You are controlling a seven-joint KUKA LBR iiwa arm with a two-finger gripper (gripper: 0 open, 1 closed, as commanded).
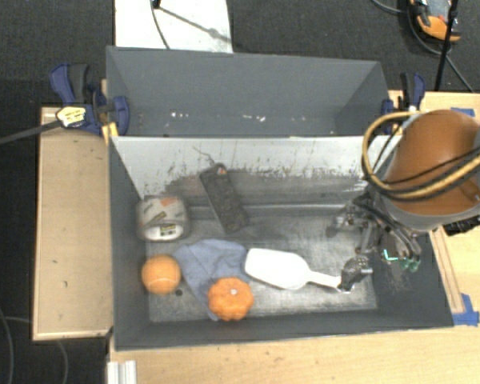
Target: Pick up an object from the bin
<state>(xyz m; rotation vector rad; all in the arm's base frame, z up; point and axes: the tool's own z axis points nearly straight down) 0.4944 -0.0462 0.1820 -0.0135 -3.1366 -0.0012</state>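
hand low at right of bin, touching handle tip of white scoop; grip state: cannot tell.

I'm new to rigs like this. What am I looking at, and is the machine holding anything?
One camera looks down into a grey metal bin. A robot arm, under an orange cover, reaches in from the right; its gripper sits low at the handle end of a white scoop. Whether it grips the scoop I cannot tell. Also in the bin: a blue cloth, an orange ball, a small orange pumpkin, a tape roll and a dark flat block.
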